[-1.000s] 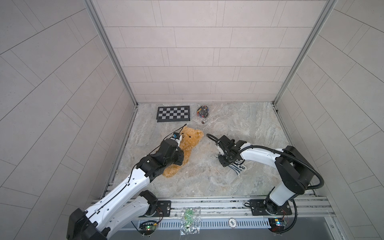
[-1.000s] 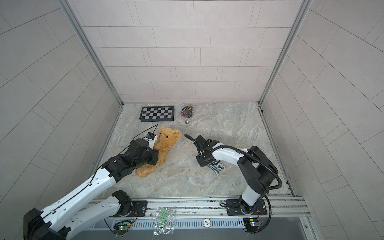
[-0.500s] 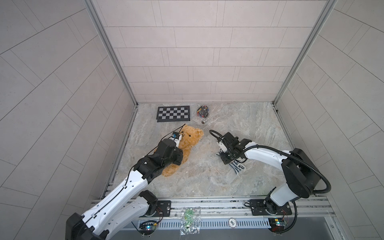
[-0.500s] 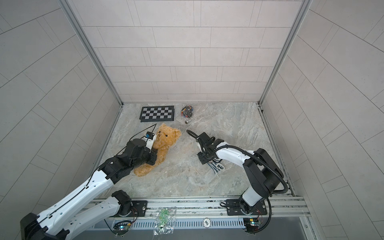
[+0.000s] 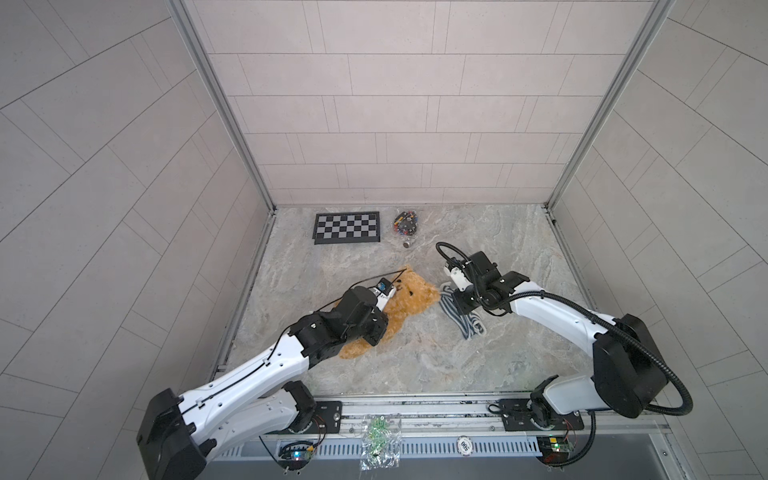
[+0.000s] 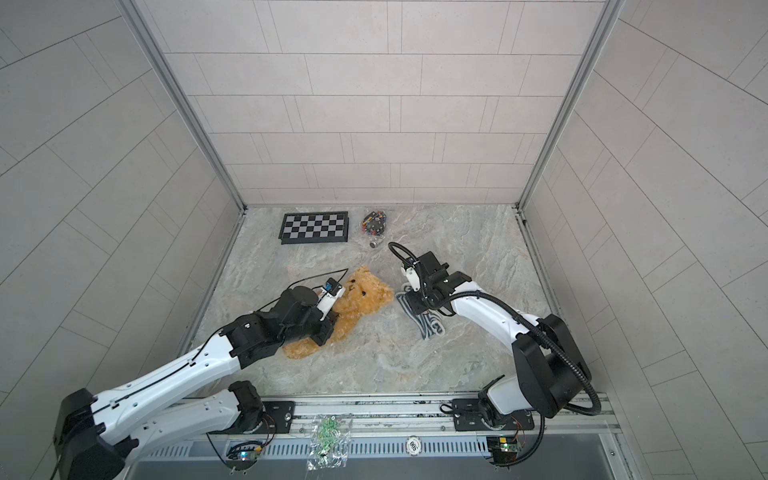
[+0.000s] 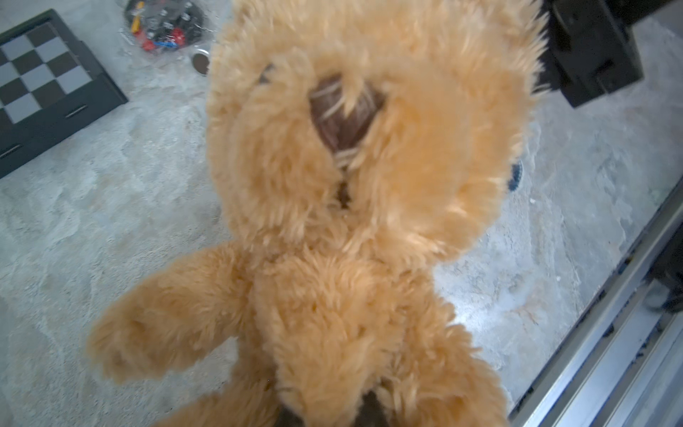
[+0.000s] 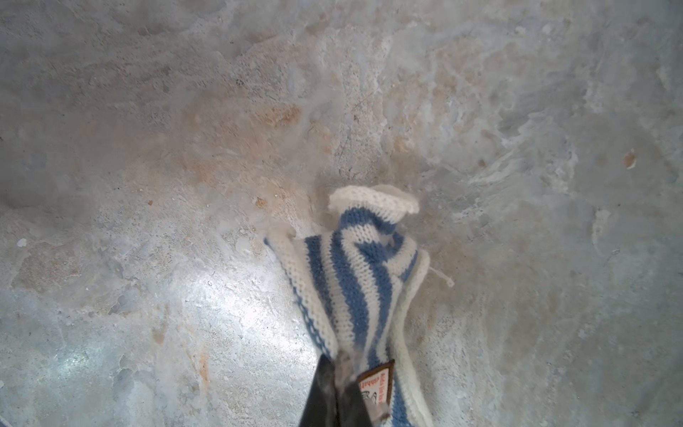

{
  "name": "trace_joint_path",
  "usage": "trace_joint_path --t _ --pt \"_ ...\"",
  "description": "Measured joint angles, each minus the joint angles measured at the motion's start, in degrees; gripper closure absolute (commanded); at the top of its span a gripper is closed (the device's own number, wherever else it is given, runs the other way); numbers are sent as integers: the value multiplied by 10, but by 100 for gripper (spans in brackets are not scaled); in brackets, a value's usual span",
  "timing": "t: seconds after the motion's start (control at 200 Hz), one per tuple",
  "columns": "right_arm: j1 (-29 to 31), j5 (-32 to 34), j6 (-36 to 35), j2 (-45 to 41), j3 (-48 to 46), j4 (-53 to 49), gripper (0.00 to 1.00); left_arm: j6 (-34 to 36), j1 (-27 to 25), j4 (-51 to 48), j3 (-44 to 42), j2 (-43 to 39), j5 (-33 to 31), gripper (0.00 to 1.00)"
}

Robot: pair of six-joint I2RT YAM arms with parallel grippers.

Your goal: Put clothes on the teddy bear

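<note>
Apparently clamping the left gripper (image 7: 329, 416) low on the teddy bear (image 5: 409, 301), deep in the fur. Laying the bear left of centre on the marbled tabletop (image 5: 415, 361), head pointing far and right. Just right of the head, pinching the striped shirt (image 8: 354, 281) beside its patch with the right gripper (image 8: 342, 373), pressing the jaws together on a thin fold and letting the rest lie on the surface.

Risking a bunched garment: gripping a fold rather than a hem, likely leaving no opening for the head. Risking also knit slipping from so small a bite. Possibly rolling the bear by tugging against a soft, low hold.

Working beyond a metal rail (image 5: 415, 409) at the near edge, on grey-tan stone-look tabletop, glossy in places. Reaching, at the far edge, a checkerboard (image 5: 347, 227) left and a clear bag of small parts (image 5: 406, 222) beside it. Ending at pale tiled walls (image 5: 395, 124) on three sides.
</note>
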Motion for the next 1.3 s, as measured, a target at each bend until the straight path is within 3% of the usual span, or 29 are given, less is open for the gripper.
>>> trace_joint_path --t 0.456,1.026,1.297 --pt "-8 -46 -39 -12 -14 58 100 83 -114 30 -12 75 -55 100" --pt "-11 -99 -56 -11 -25 92 100 125 -124 16 28 176 -79 100" --pt "-11 -119 -57 -9 -26 94 100 111 -91 21 42 209 -68 100"
